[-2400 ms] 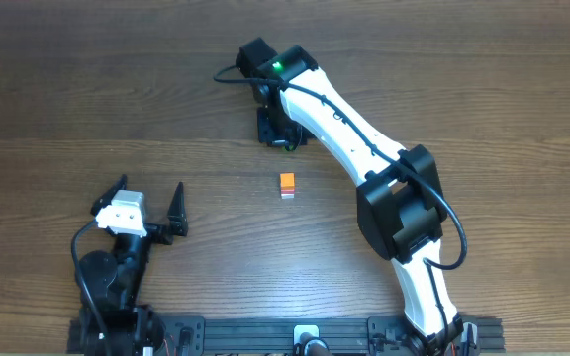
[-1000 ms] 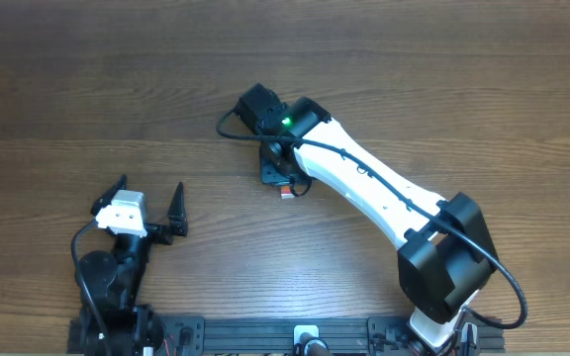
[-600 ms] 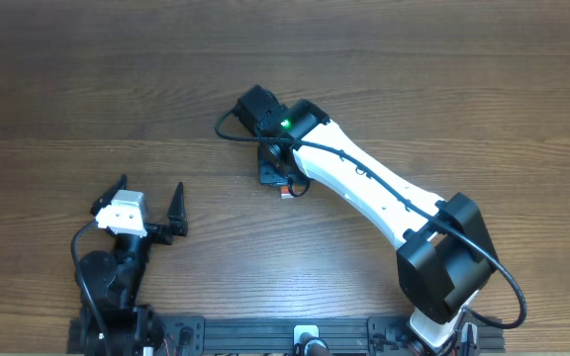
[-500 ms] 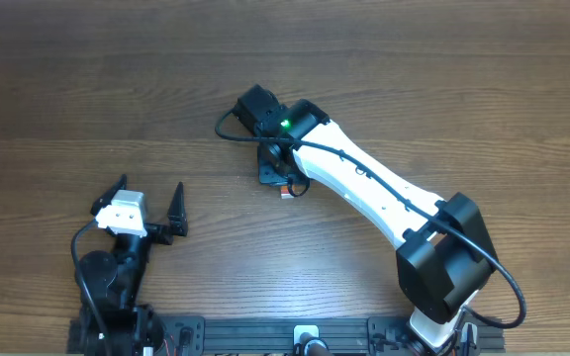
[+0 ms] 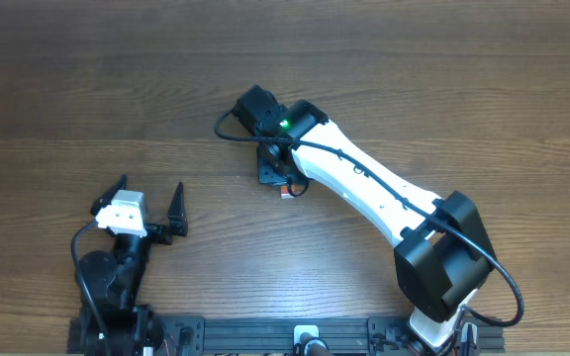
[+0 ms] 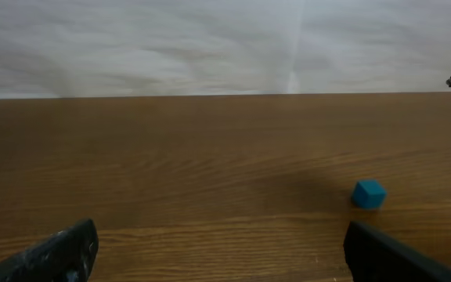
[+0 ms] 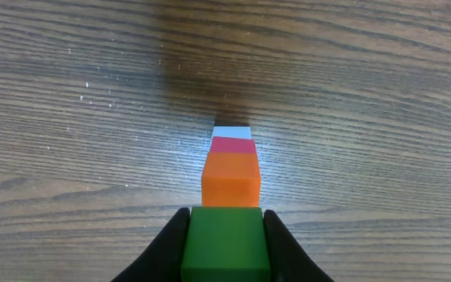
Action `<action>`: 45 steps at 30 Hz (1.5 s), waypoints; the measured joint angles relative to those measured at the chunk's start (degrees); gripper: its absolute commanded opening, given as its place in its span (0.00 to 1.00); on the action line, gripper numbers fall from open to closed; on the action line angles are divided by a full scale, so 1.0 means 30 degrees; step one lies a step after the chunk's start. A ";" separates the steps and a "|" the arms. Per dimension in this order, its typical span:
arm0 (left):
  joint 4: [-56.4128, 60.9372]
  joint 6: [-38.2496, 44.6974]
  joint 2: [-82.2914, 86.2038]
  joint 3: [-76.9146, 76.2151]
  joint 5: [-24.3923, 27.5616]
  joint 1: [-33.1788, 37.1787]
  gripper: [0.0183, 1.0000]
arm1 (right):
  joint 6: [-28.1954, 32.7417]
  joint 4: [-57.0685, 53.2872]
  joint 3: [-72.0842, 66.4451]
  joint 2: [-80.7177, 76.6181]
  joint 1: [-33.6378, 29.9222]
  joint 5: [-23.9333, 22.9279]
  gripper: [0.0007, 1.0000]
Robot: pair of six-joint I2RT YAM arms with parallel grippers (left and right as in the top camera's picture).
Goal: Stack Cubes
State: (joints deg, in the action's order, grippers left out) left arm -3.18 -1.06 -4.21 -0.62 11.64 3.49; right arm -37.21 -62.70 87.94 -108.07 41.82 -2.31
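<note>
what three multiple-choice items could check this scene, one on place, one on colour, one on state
1. Where is the green cube?
A. lying loose by itself
B. in the right gripper, over the stack
C. under the stack

2. What colour is the stack's top cube?
A. yellow
B. black
C. orange

3. The left gripper is:
A. open
B. shut on a cube
C. shut, empty

Answers:
1 B: the right gripper clamps it just above the stack.
2 C: orange sits uppermost, with red and white below it.
3 A: its jaws stand wide apart with nothing between them.
</note>
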 measured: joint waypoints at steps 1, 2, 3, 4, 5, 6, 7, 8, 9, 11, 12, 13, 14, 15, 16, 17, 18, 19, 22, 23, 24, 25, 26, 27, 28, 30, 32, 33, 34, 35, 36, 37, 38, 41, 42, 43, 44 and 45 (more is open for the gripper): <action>0.0000 0.0000 0.0000 0.0000 0.0000 0.0000 1.00 | 0.0007 0.0007 0.0000 -0.0022 0.0000 0.0000 0.22; 0.0000 0.0000 0.0000 0.0000 0.0000 0.0000 1.00 | 0.0000 0.0007 0.0000 -0.0058 0.0000 0.0000 0.22; 0.0000 0.0000 0.0000 0.0000 0.0000 0.0000 1.00 | 0.0015 0.0007 0.0000 -0.0153 -0.0007 0.0000 0.22; 0.0000 0.0000 0.0000 0.0000 0.0000 0.0000 1.00 | 0.0029 0.0007 0.0000 -0.0240 -0.0015 0.0000 0.22; 0.0000 0.0000 0.0000 0.0000 0.0000 0.0000 1.00 | 0.0044 0.0015 0.0000 -0.0379 -0.0015 0.0000 0.22; 0.0000 0.0000 0.0000 0.0000 0.0000 0.0000 1.00 | 0.0051 0.0036 0.0000 -0.0546 -0.0015 0.0000 0.22; 0.0000 0.0000 0.0000 0.0000 0.0000 0.0000 1.00 | 0.0058 0.0073 0.0000 -0.0670 -0.0015 0.0000 0.22; 0.0000 0.0000 0.0000 0.0000 0.0000 0.0000 1.00 | 0.0051 0.0080 0.0000 -0.0765 -0.0015 0.0000 0.22; 0.0000 0.0000 0.0000 0.0000 0.0000 0.0000 1.00 | 0.0058 0.0087 0.0000 -0.0845 -0.0015 -0.0007 0.22; 0.0000 0.0000 0.0000 0.0000 0.0000 0.0000 1.00 | 0.0051 0.0109 0.0000 -0.0882 -0.0015 0.0000 0.22; 0.0000 0.0000 0.0000 0.0000 0.0000 0.0000 1.00 | 0.0058 0.0124 0.0000 -0.0882 -0.0015 0.0000 0.22; 0.0000 0.0000 0.0000 0.0000 0.0000 0.0000 1.00 | 0.0058 0.0138 0.0000 -0.0882 -0.0015 0.0000 0.22; 0.0000 0.0000 0.0000 0.0000 0.0000 0.0000 1.00 | 0.0066 0.0138 0.0000 -0.0882 -0.0015 0.0000 0.22; 0.0000 0.0000 0.0000 0.0000 0.0000 0.0000 1.00 | 0.0058 0.0153 0.0000 -0.0882 -0.0015 0.0000 0.22; 0.0000 0.0000 0.0000 0.0000 0.0000 0.0000 1.00 | 0.0073 0.0182 0.0000 -0.0882 -0.0022 0.0000 0.22; 0.0000 0.0000 0.0000 0.0000 0.0000 0.0000 1.00 | 0.0073 0.0226 0.0000 -0.0882 -0.0036 0.0000 0.22; 0.0000 0.0000 0.0000 0.0000 0.0000 0.0000 1.00 | 0.0087 0.0277 0.0000 -0.0882 -0.0044 0.0000 0.22; 0.0000 0.0000 0.0000 0.0000 0.0000 0.0000 1.00 | 0.0124 0.0335 0.0000 -0.0882 -0.0051 0.0000 0.22; 0.0000 0.0000 0.0000 0.0000 0.0000 0.0000 1.00 | 0.0138 0.0364 0.0000 -0.0882 -0.0051 0.0000 0.22; 0.0000 0.0000 0.0000 0.0000 0.0000 0.0000 1.00 | 0.0182 0.0372 0.0000 -0.0882 -0.0058 0.0000 0.22; 0.0000 0.0000 0.0000 0.0000 0.0000 0.0000 1.00 | 0.0211 0.0364 0.0000 -0.0882 -0.0066 0.0000 0.22; 0.0000 0.0000 0.0000 0.0000 0.0000 0.0000 1.00 | 0.0255 0.0364 0.0000 -0.0882 -0.0073 0.0000 0.22; 0.0000 0.0000 0.0000 0.0000 0.0000 0.0000 1.00 | 0.0335 0.0364 0.0000 -0.0882 -0.0087 0.0000 0.22; 0.0000 0.0000 0.0000 0.0000 0.0000 0.0000 1.00 | 0.0372 0.0364 0.0000 -0.0882 -0.0095 0.0000 0.22; 0.0000 0.0000 0.0000 0.0000 0.0000 0.0000 1.00 | 0.0423 0.0364 0.0000 -0.0882 -0.0117 0.0000 0.22; 0.0000 0.0000 0.0000 0.0000 0.0000 0.0000 1.00 | 0.0474 0.0364 0.0000 -0.0882 -0.0160 0.0000 0.22; 0.0000 0.0000 0.0000 0.0000 0.0000 0.0000 1.00 | 0.0495 0.0364 0.0000 -0.0882 -0.0197 0.0000 0.22; 0.0000 0.0000 0.0000 0.0000 0.0000 0.0000 1.00 | 0.0503 0.0364 0.0000 -0.0882 -0.0197 0.0000 0.23; 0.0000 0.0000 0.0000 0.0000 0.0000 0.0000 1.00 | 0.0554 0.0364 0.0000 -0.0882 -0.0197 0.0000 0.23; 0.0000 0.0000 0.0000 0.0000 0.0000 0.0000 1.00 | 0.0583 0.0364 0.0000 -0.0882 -0.0197 0.0000 0.23; 0.0000 0.0000 0.0000 0.0000 0.0000 0.0000 1.00 | 0.0605 0.0364 0.0000 -0.0882 -0.0197 0.0000 0.23; 0.0000 0.0000 0.0000 0.0000 0.0000 0.0000 1.00 | 0.0634 0.0364 0.0000 -0.0882 -0.0197 0.0000 0.23; 0.0000 0.0000 0.0000 0.0000 0.0000 0.0000 1.00 | 0.0641 0.0364 0.0000 -0.0882 -0.0197 0.0000 0.23; 0.0000 0.0000 0.0000 0.0000 0.0000 0.0000 1.00 | 0.0736 0.0364 0.0000 -0.0882 -0.0197 0.0000 0.24; 0.0000 0.0000 0.0000 0.0000 0.0000 0.0000 1.00 | 0.0809 0.0364 0.0000 -0.0882 -0.0197 0.0000 0.25; 0.0000 0.0000 0.0000 0.0000 0.0000 0.0000 1.00 | 0.0838 0.0364 0.0000 -0.0882 -0.0197 0.0000 0.26; 0.0000 0.0000 0.0000 0.0000 0.0000 0.0000 1.00 | 0.0882 0.0364 0.0000 -0.0882 -0.0197 0.0000 0.27; 0.0000 0.0000 0.0000 0.0000 0.0000 0.0000 1.00 | 0.0896 0.0364 0.0000 -0.0882 -0.0197 0.0000 0.28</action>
State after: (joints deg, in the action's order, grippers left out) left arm -3.18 -1.06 -4.21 -0.62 11.64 3.49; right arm -34.52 -61.60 87.94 -110.72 41.23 -2.31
